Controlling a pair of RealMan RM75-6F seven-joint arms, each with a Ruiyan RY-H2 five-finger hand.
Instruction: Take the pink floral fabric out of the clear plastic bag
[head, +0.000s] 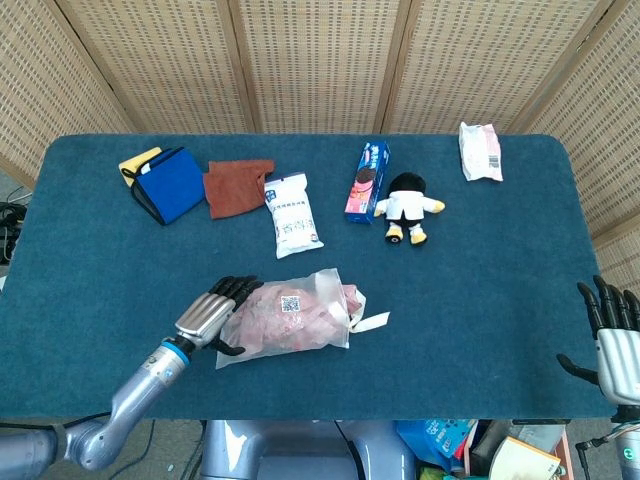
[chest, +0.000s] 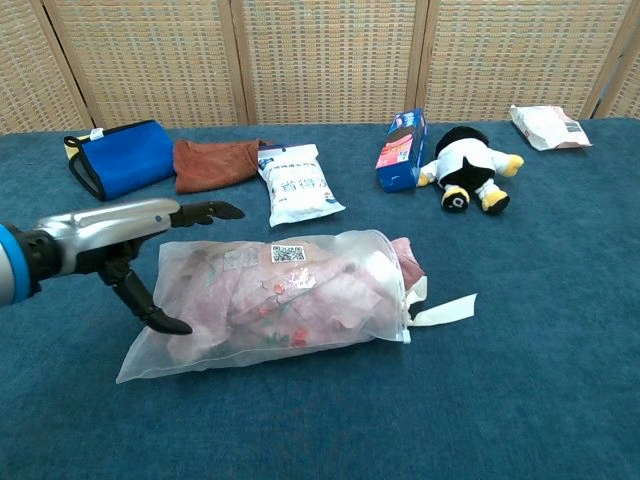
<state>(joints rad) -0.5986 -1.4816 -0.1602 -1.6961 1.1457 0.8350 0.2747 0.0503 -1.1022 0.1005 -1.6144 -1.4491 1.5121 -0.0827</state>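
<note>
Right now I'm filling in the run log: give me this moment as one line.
stage: reach | left hand: open, at closed end of clear plastic bag | right hand: open, off table edge | pink floral fabric: inside bag

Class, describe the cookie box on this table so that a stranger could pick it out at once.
Look along the far side of the blue table, right of centre. Beside the black-and-white plush toy, on its left, lies the cookie box: a narrow blue and pink carton, the only stiff box among soft packets and cloths.

Silver-backed left robot hand (head: 208, 313) with black fingers (chest: 212, 211), blue wrist band, grey forearm.
</note>
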